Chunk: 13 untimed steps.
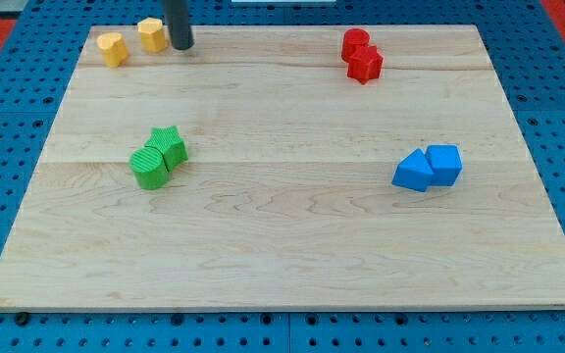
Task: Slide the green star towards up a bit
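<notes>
Clearly the approach has not begun: my tip (181, 45) sits at the view's top left on the board (292, 255), just beside a yellow block (151, 34), with a second yellow block (113, 48) further left, well apart from the green star (171, 145). No gripper exists; the rod holds nothing. The star lies left of centre, touching a green round block (149, 168) at its lower left. Next I judge the tip must travel round below the star, probably squeezing past the round block, then push upward. The rod's upper part is cut off by the frame.
</notes>
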Motion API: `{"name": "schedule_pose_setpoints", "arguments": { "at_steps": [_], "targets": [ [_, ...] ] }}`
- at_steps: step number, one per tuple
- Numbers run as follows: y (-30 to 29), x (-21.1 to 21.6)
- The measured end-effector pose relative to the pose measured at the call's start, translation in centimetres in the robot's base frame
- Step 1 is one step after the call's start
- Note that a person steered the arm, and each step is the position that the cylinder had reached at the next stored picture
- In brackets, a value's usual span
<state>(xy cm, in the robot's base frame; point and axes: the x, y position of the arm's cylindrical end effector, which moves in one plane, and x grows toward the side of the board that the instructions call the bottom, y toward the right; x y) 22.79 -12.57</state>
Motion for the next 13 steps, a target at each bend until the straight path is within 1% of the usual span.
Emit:
{"name": "schedule_pose_setpoints", "arguments": {
  "at_steps": [1,2,3,5,6,7,8,9,10,11,12,13],
  "targets": [
    [0.0,-1.7],
    [-3.6,-2.6],
    [-5.7,-2.7],
    [-6.1,-2.5],
    [-0.1,1.8],
    [4.8,9.4],
    [8.4,18.4],
    [6.3,26.5],
    [1.9,26.9],
    [1.8,23.2],
    [1.2,21.9],
    [1.1,21.9]
  ]
}}
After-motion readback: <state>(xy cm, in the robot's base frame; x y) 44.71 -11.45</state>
